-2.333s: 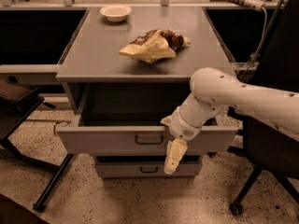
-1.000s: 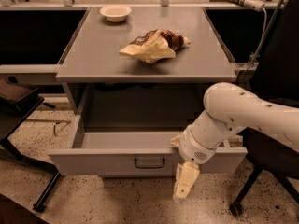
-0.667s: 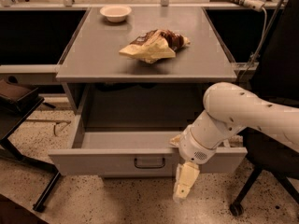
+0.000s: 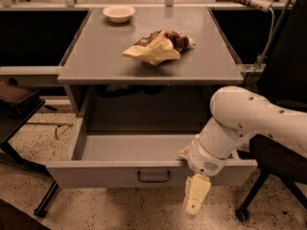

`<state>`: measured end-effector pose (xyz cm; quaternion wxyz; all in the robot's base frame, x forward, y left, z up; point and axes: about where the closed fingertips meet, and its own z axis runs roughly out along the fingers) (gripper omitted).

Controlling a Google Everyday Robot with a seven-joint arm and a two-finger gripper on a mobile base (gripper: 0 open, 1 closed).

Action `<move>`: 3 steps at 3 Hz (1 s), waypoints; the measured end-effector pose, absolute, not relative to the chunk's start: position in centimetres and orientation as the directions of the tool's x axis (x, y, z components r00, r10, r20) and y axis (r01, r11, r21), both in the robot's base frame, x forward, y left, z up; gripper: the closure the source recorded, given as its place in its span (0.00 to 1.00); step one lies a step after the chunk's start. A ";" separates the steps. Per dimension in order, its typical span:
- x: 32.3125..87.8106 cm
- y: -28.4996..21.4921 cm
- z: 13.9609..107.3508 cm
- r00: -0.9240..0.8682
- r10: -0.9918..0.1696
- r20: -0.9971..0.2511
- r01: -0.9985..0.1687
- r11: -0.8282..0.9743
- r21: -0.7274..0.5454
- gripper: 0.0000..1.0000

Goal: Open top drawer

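The top drawer (image 4: 105, 174) stands pulled far out from under the grey cabinet top, its broad shallow grey tray (image 4: 129, 147) showing bare. Its small black bracket handle (image 4: 154, 177) sits at the middle of the front. My gripper (image 4: 195, 199) hangs in front of the drawer's front face, to the right of the handle and apart from it, pointing down toward the floor. The white arm (image 4: 249, 119) reaches in from the right over the drawer's right corner. The lower drawers are hidden behind the open one.
On the cabinet top (image 4: 96, 56) lie a crumpled snack bag (image 4: 158, 46) and a small white bowl (image 4: 119, 12). A black chair (image 4: 268, 162) stands at the right, another chair base (image 4: 19, 128) at the left. Speckled floor lies in front.
The drawer came out further toward me between the earliest frame and one second ago, with the gripper moving down and right. Since then both have moved a little further the same way.
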<state>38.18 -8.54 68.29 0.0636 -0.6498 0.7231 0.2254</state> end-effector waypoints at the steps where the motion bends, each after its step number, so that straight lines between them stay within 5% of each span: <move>1: 34.7 -10.8 69.7 -0.213 -0.916 -0.341 -0.949 0.110 0.296 0.00; 3: 32.4 -12.6 70.7 -0.264 -0.913 -0.311 -0.930 0.155 0.332 0.00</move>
